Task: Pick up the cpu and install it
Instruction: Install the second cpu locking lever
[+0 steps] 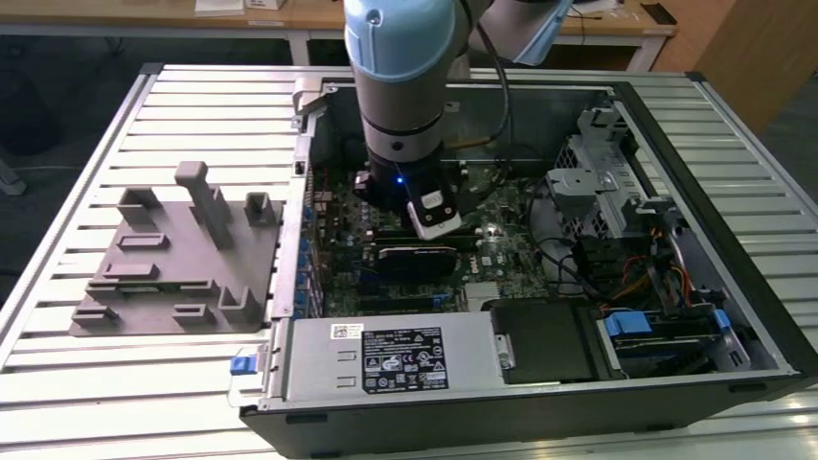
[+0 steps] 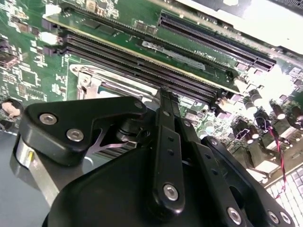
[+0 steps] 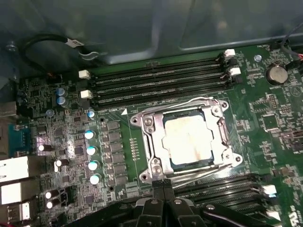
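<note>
The cpu point(image 3: 187, 139), a flat square chip with a pale silvery top, lies seated in its socket on the green motherboard. The socket's metal frame point(image 3: 152, 158) lies down around the chip's edges. My gripper point(image 3: 163, 186) hovers just beside the socket's edge, its two black fingers pressed together with nothing between them. In the second wrist view the gripper point(image 2: 166, 101) hangs over a corner of the socket frame point(image 2: 83, 78). In the exterior view the arm point(image 1: 398, 96) reaches straight down into the open computer case point(image 1: 715, 287).
Rows of memory slots point(image 3: 156, 80) flank the socket on both sides. A black rectangular block point(image 1: 412, 261) sits just in front of the arm. A power supply point(image 1: 383, 359) and drive cage point(image 1: 601, 182) crowd the case. A grey fixture point(image 1: 179, 254) lies on the exterior view's left.
</note>
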You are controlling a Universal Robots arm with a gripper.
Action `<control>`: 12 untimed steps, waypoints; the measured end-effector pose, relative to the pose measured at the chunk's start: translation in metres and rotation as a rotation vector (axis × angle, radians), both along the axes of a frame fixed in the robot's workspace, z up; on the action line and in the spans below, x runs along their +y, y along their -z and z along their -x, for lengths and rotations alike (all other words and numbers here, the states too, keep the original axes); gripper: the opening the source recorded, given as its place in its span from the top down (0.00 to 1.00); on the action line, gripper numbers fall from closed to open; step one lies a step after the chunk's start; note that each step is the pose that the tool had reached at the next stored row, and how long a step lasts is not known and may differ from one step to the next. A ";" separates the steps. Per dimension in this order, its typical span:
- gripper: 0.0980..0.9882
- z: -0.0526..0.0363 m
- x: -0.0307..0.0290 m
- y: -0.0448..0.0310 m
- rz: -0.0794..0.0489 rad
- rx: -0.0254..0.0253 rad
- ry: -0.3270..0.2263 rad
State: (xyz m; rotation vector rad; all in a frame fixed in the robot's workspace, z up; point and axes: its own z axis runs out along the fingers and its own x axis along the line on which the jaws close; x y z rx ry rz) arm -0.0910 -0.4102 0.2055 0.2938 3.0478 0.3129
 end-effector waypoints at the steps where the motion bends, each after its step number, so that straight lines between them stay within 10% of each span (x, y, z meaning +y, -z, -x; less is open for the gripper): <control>1: 0.99 0.0003 -0.0001 0.0013 -0.004 0.0001 -0.001; 12: 0.99 0.0034 -0.0055 0.0067 -0.084 0.0000 -0.004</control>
